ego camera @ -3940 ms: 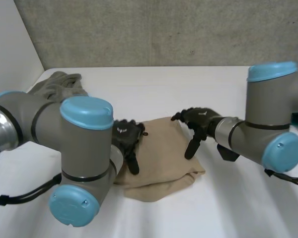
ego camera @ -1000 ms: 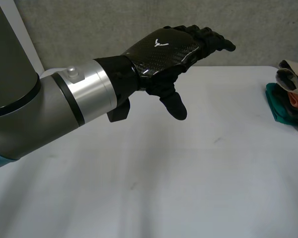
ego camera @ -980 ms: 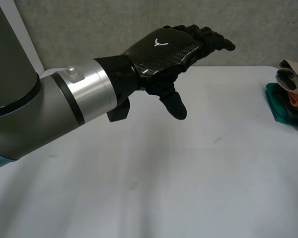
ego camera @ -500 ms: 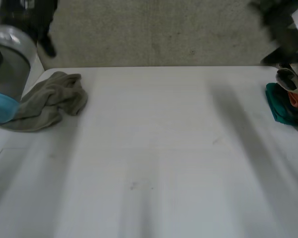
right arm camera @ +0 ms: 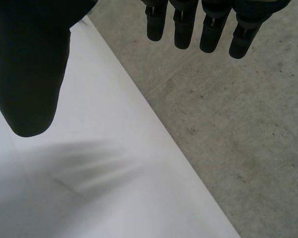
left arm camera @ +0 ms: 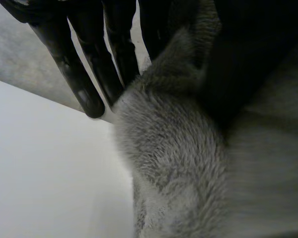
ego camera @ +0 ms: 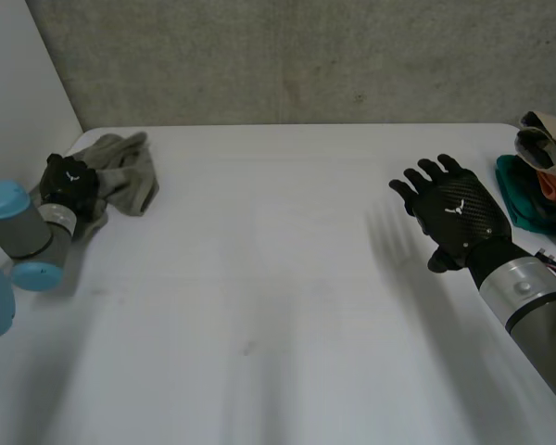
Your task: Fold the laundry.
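Head view | left hand point(ego camera: 69, 184) pinches grey cloth point(ego camera: 125, 171), table point(ego camera: 287, 278) far-left corner | right hand point(ego camera: 459, 215) fingers spread, near right edge

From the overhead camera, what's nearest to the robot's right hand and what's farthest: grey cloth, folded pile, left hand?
1. Folded pile, beside the right hand, at the table's right.
2. Grey cloth, across the table, at its left.
3. Left hand, on that cloth's left part.
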Controlling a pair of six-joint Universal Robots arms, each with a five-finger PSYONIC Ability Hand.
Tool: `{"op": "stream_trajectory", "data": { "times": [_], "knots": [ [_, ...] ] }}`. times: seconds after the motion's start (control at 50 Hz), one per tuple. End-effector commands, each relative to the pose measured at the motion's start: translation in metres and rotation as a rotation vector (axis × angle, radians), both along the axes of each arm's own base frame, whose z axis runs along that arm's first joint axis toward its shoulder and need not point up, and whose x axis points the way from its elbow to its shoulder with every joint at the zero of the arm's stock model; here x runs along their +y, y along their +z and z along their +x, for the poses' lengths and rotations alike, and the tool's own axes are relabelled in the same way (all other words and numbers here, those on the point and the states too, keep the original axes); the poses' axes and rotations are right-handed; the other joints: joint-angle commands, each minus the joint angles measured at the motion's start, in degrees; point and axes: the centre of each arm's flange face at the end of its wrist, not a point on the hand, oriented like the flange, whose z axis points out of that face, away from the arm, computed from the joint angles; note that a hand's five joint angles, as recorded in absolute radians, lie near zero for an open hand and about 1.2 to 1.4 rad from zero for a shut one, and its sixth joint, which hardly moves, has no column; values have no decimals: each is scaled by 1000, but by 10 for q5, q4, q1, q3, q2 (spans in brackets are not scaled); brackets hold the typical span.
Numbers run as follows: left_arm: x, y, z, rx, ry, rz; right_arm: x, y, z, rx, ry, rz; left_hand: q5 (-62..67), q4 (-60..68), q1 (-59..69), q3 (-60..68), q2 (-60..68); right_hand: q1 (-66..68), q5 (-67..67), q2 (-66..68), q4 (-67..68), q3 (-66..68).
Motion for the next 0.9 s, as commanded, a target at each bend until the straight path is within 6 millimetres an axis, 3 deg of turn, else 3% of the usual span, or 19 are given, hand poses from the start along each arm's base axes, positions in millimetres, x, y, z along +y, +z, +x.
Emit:
{"op": "stream_trajectory", "data": {
  "times": [0.02,0.04,0.08,0.1,0.16,0.18,0.24,0.26,0.32,0.34,0.4,0.46,0.52,0.54,0.6,0.62,0.68,0.82,0.9],
  "knots": [
    [6,73,-22,124,91,-121,4,-3,-2,2,-16,9,235,214,217,218,205,-31,-26,-21,-20,-21],
    [15,102,-31,190,105,-170,4,-2,-3,2,-19,8,235,214,217,218,205,-31,-26,-21,-20,-21],
    [25,128,-37,263,86,-214,4,-1,-3,2,-23,5,235,214,217,218,205,-31,-26,-21,-20,-21],
    [40,157,-42,341,54,-250,3,-1,-3,1,-26,2,235,214,217,218,205,-31,-26,-21,-20,-21],
    [67,193,-50,461,-10,-272,2,0,-3,-1,-31,-2,235,214,217,218,205,-31,-26,-21,-20,-21],
    [91,211,-64,541,-86,-259,2,2,-3,-2,-33,-5,235,214,217,218,205,-31,-26,-21,-20,-21],
    [131,235,-95,646,-236,-225,1,6,-4,-9,-41,-14,235,214,217,218,205,-31,-26,-21,-20,-21],
    [159,242,-115,698,-337,-174,1,8,-4,-13,-45,-17,235,214,217,218,205,-31,-26,-21,-20,-21],
    [205,243,-142,758,-469,-62,-2,13,-6,-19,-68,-33,235,214,217,218,205,-31,-26,-21,-20,-21],
    [235,239,-154,771,-534,16,-2,14,-7,-19,-76,-35,235,214,217,218,205,-31,-26,-21,-20,-21],
    [282,220,-169,753,-610,140,-3,14,-9,-20,-102,-28,235,214,217,218,205,-31,-26,-21,-20,-21],
    [298,195,-174,722,-607,224,-2,13,-10,-16,-110,-16,235,214,217,218,205,-31,-26,-21,-20,-21],
    [310,145,-184,633,-585,358,0,11,-10,-10,-109,9,235,214,217,218,205,-31,-26,-21,-20,-21],
    [316,116,-192,561,-570,429,1,10,-10,-8,-107,17,235,214,217,218,205,-31,-26,-21,-20,-21],
    [330,85,-199,456,-547,517,3,10,-10,-2,-107,46,235,214,217,218,205,-31,-26,-21,-20,-21],
    [334,77,-200,395,-532,545,3,10,-10,0,-107,50,-98,-119,-116,-114,-128,-31,-26,-21,-20,-21],
    [338,93,-201,363,-531,515,4,10,-9,6,-106,80,-394,-414,-411,-410,-424,-31,-26,-21,-20,-21],
    [339,173,-186,473,-549,300,5,18,-9,-46,-120,184,-394,-415,-412,-411,-424,-31,-26,-21,-20,-21],
    [344,176,-171,493,-465,292,6,26,-9,-92,-138,308,-386,-406,-403,-402,-416,-31,-26,-21,-20,-21]
  ]
}}
